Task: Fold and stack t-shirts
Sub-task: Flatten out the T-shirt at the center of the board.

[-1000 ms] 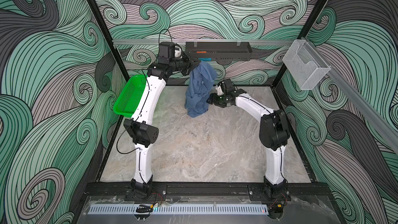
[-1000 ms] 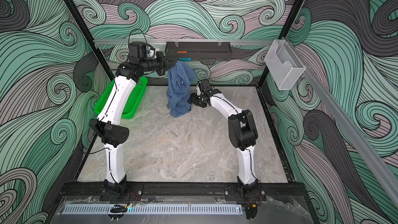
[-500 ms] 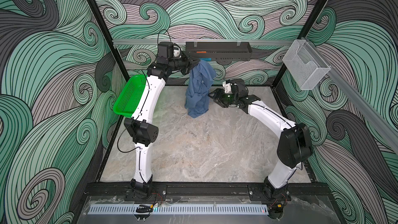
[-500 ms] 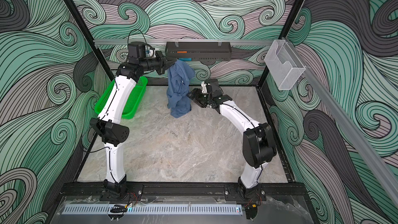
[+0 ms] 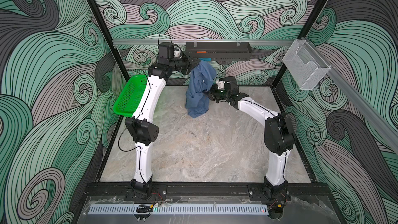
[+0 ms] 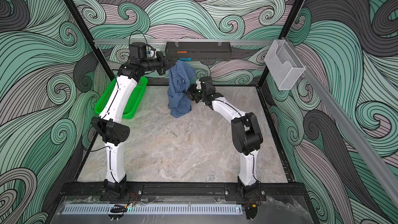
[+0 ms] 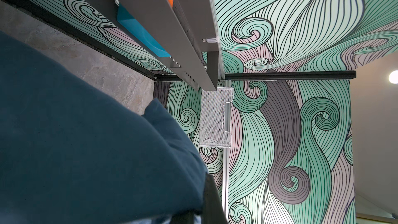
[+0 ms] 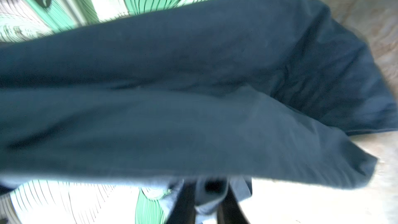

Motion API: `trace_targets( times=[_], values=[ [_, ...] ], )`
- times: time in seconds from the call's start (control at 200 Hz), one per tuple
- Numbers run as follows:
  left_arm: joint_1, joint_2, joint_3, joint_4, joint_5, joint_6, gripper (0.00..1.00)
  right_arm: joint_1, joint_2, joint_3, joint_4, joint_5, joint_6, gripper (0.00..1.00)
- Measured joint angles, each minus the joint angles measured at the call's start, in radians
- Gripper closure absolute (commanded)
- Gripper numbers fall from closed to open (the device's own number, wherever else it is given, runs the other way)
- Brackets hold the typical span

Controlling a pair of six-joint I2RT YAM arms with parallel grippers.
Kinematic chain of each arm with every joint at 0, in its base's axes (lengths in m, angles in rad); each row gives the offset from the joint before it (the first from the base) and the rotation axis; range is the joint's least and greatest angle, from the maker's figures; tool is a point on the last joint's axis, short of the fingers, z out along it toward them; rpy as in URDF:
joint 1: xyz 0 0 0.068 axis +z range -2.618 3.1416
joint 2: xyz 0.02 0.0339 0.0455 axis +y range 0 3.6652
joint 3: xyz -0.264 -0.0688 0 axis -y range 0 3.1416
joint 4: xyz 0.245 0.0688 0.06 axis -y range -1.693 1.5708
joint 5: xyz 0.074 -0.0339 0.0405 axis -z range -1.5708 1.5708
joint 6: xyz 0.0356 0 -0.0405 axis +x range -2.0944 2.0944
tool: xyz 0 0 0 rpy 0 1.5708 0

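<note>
While left tool pinches it, t-shirt hangs — plain blue

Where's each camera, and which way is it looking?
Top views: high at the front, looking down at the table; both arms show, left gripper and right gripper holding the t-shirt.
Left wrist: on the left arm, looking past the t-shirt at the wire basket; one finger shows.
Right wrist: on the right arm, close up to the t-shirt; two fingers show.
Shared: every view shows the t-shirt.
</note>
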Motion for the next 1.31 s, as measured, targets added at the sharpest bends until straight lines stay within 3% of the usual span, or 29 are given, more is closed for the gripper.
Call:
trace_targets(
  times=[0.12, 0.285, 0.52, 0.75, 0.966, 1.306],
  values=[
    [0.011, 0.000, 0.000, 0.001, 0.004, 0.001, 1.00, -0.021, -0.011, 0.015, -0.028, -0.002, -0.014, 1.00],
    [0.065, 0.000, 0.000, 0.001, 0.002, 0.001, 1.00, -0.050, -0.096, 0.124, -0.224, -0.006, -0.084, 1.00],
    [0.166, -0.026, 0.000, -0.029, -0.010, 0.011, 1.00, -0.088, -0.313, 0.479, -0.607, 0.034, -0.230, 1.00],
    [0.142, -0.241, -0.075, -0.066, 0.015, 0.031, 1.00, -0.089, -0.373, 0.688, -0.835, 0.027, -0.308, 1.00],
    [0.156, -0.518, -0.258, -0.030, 0.003, 0.030, 1.00, -0.094, -0.429, 0.666, -0.934, 0.015, -0.332, 1.00],
    [0.154, -0.618, -0.258, -0.108, -0.028, 0.051, 1.00, -0.094, -0.579, 0.520, -0.958, -0.111, -0.290, 1.00]
  ],
)
